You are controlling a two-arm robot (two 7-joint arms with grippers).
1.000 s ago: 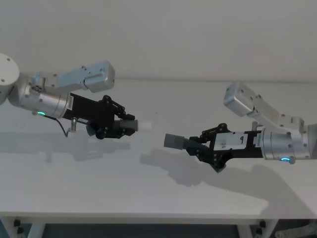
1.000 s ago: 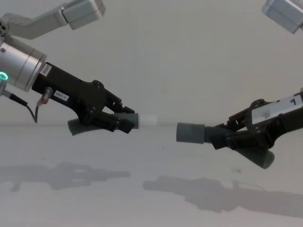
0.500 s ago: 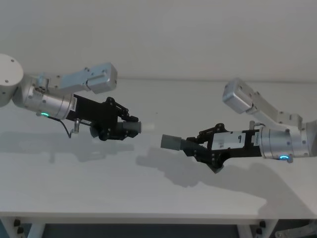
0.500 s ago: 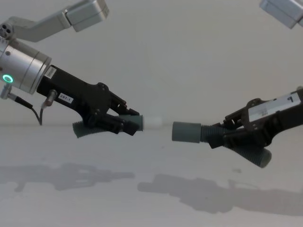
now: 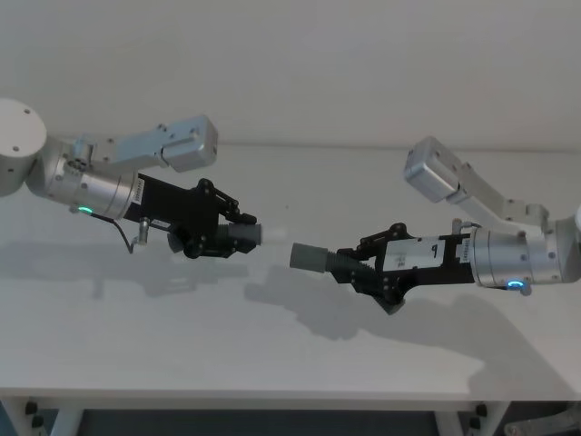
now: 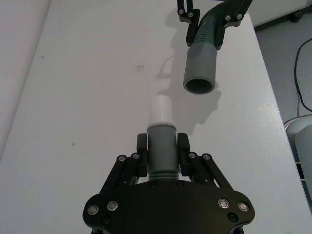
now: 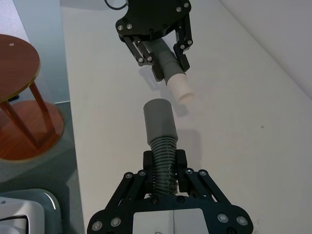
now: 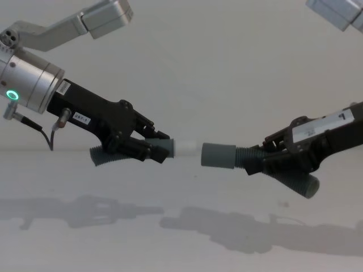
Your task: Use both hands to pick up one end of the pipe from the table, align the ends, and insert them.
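Note:
Both pipe pieces hang in the air above the white table (image 5: 182,336). My left gripper (image 5: 238,234) (image 8: 156,148) (image 6: 162,146) is shut on one dark grey piece (image 6: 161,156). Its narrow white end (image 8: 186,149) (image 6: 160,109) points toward the other arm, and its ribbed part (image 8: 105,157) trails behind the fingers. My right gripper (image 5: 363,265) (image 8: 264,161) (image 7: 165,163) is shut on the ribbed middle of the second piece. That piece's wide grey cuff (image 5: 309,257) (image 8: 218,154) (image 7: 159,119) faces the white end across a small gap, slightly off its line.
The table's front edge (image 5: 272,395) runs along the bottom of the head view. A white wall (image 5: 290,64) stands behind the table. A round wooden stool (image 7: 17,63) sits on the floor beside the table's edge.
Both grippers have moved toward each other with their pieces. The gap between the white end and the grey cuff has shrunk to a small one.

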